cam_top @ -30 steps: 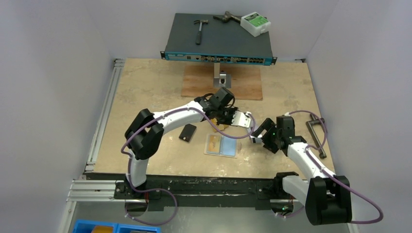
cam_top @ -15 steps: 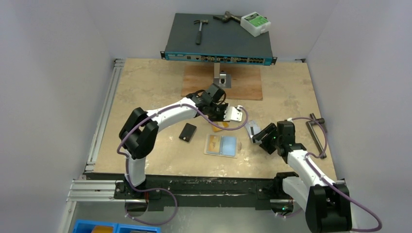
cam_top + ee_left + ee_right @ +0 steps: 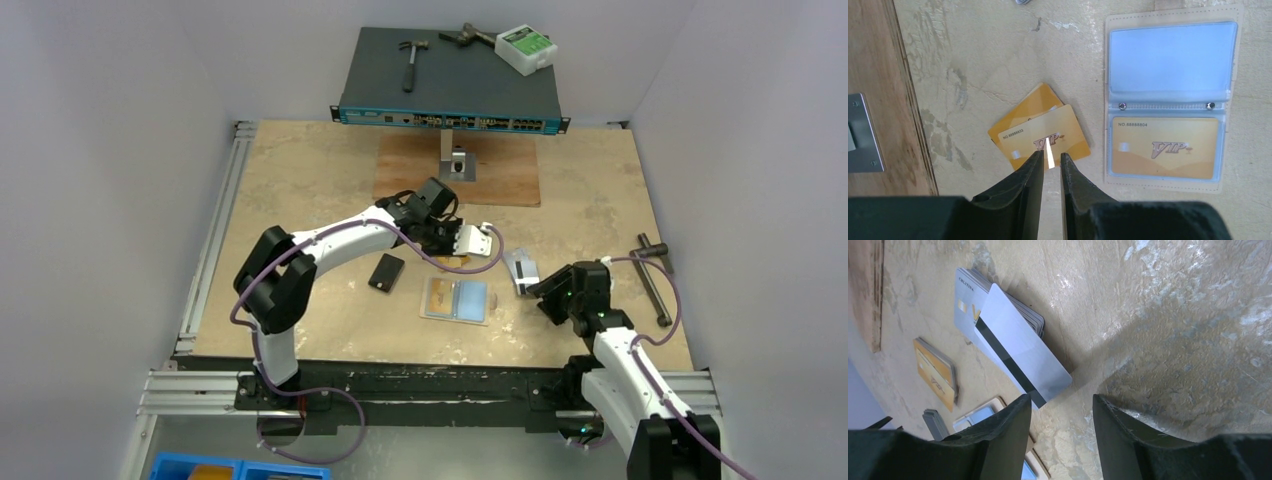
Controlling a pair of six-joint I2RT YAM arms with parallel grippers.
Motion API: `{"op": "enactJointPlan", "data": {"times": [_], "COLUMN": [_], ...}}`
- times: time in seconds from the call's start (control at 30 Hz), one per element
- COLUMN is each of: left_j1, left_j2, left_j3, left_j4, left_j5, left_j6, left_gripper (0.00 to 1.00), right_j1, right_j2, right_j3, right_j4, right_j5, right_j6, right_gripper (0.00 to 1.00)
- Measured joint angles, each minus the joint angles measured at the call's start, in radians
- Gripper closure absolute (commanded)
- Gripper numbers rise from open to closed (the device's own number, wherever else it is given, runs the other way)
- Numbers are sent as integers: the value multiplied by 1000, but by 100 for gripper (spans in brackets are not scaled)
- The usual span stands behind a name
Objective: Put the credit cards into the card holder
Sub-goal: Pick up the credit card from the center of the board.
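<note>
With the left gripper slightly open and empty above the gold VIP cards, and the right gripper spread empty beside the silver cards, the card holder, lying open and unheld, may skid if a card snags its pocket lip.

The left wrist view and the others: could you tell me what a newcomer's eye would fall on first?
The open card holder lies flat, one gold VIP card in one clear pocket. Beside it lie two loose gold cards, with the left gripper above them, slightly open and empty. The open right gripper hangs at the edge of a stack of silver cards.
</note>
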Motion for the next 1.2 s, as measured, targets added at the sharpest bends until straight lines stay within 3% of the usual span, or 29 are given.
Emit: {"op": "enactJointPlan", "data": {"times": [0.27, 0.67, 0.93, 1.2], "left_j1": [1, 6, 7, 14], "left_j2": [-37, -42, -47, -48], "left_j3": [-30, -31, -31, -31], "left_j4": [1, 1, 0, 0], "left_j5": [0, -2, -2, -6], "left_j6": [0, 0, 0, 1], "left_gripper": [82, 82, 82, 82], "right_j1": [0, 0, 0, 0], "right_j2": [-88, 9, 69, -22], "right_j3": [-34, -40, -42, -57], "right_j4": [32, 137, 202, 127], "right_j5": [-1, 5, 14, 39], "right_j6": [25, 40, 43, 51], "right_gripper": [42, 46, 60, 78]}}
